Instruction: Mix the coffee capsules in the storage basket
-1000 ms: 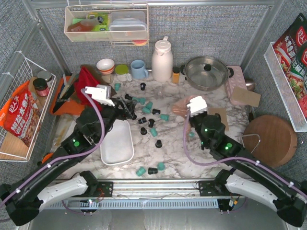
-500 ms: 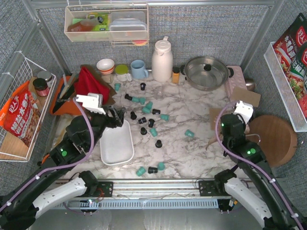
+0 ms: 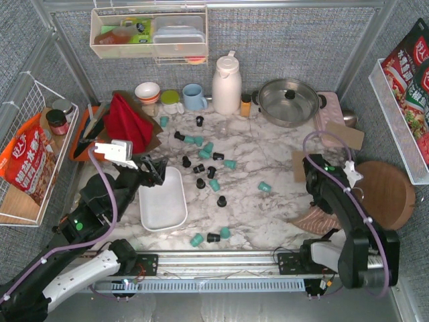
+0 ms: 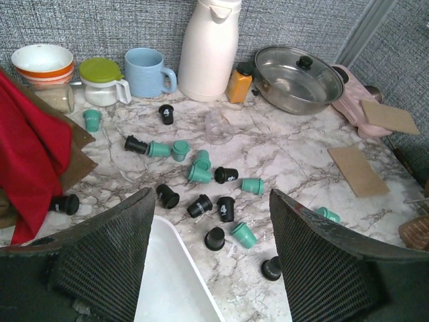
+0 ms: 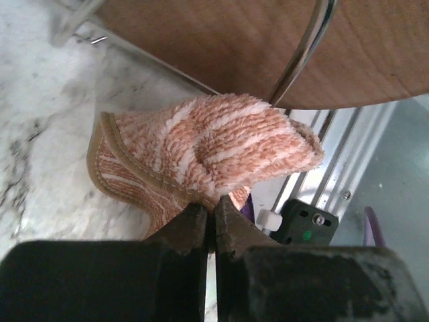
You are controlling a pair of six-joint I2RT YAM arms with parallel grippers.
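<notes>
**Basket sitting bare while capsules are lying loose on the marble**

Your left gripper (image 3: 154, 170) is hovering with its fingers spread wide over the far left corner of the storage basket (image 3: 165, 204). The basket is sitting at the near left of the marble table (image 3: 281, 161) with nothing showing inside it. The coffee capsules (image 3: 212, 172), teal and black, are lying scattered to its right and beyond it, some upright and some on their sides. A few more are resting close to the table's near edge.

By that layout you are at the gathering step, with the mixing itself not yet begun.

Over at the right, your right gripper (image 5: 209, 211) is pressing its fingers almost together on the hem of a pink striped cloth (image 5: 221, 147). It is working beside the round wooden board (image 3: 379, 194), well apart from every capsule.

The next move is calling for a short reach to the black pod (image 3: 186, 162) just beyond the basket's far right corner. You would be setting the spread fingers around it and closing gently, since pods on their sides are looking liable to roll.

The orange bag (image 3: 27, 164) in the left wire rack and the red packets (image 3: 409, 74) at the right are carrying Chinese characters, too unclear to read with confidence. Small white marks on the black capsules are likewise too small to read.
</notes>
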